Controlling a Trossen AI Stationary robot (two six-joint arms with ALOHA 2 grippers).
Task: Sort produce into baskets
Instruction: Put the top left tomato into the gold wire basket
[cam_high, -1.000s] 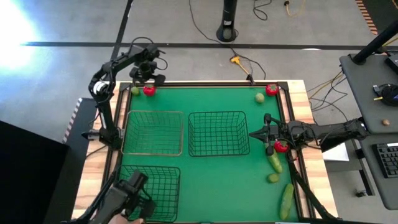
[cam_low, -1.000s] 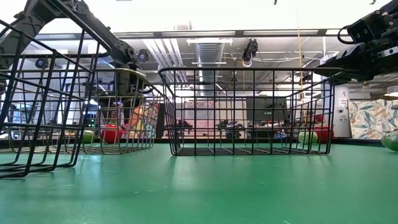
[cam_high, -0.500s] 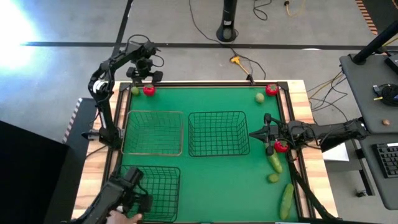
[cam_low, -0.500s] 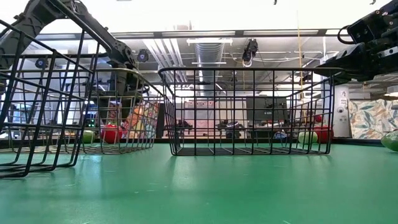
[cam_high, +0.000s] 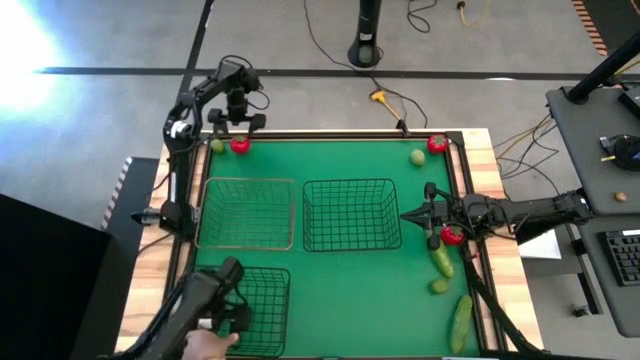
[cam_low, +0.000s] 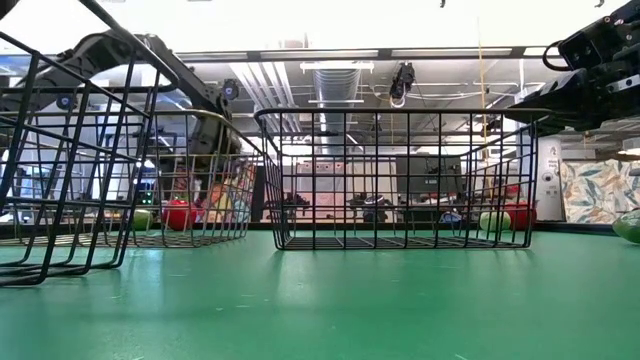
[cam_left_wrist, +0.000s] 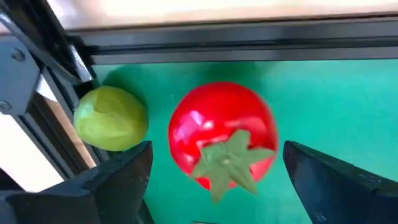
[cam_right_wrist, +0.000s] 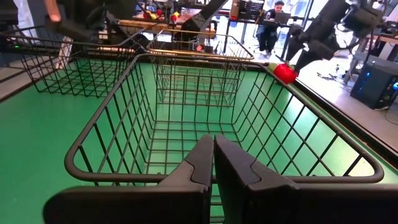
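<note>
Hovering at the upper left of the high view, the left tool (cam_high: 239, 122) is spread directly over the small red round tomato (cam_high: 240, 145) — it sits between the fingers (cam_left_wrist: 118, 180) on the green bench (cam_high: 350, 270), far from the pressed-together right tool (cam_high: 408, 215).

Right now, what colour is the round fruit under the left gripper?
The tomato is shiny red with a green leafy top, clearest in the left wrist view.

Left tool (cam_left_wrist: 211, 180) straddles tomato (cam_left_wrist: 222, 142); yellow-green fruit (cam_left_wrist: 111, 118) and table frame (cam_left_wrist: 236, 45) crowd it
</note>
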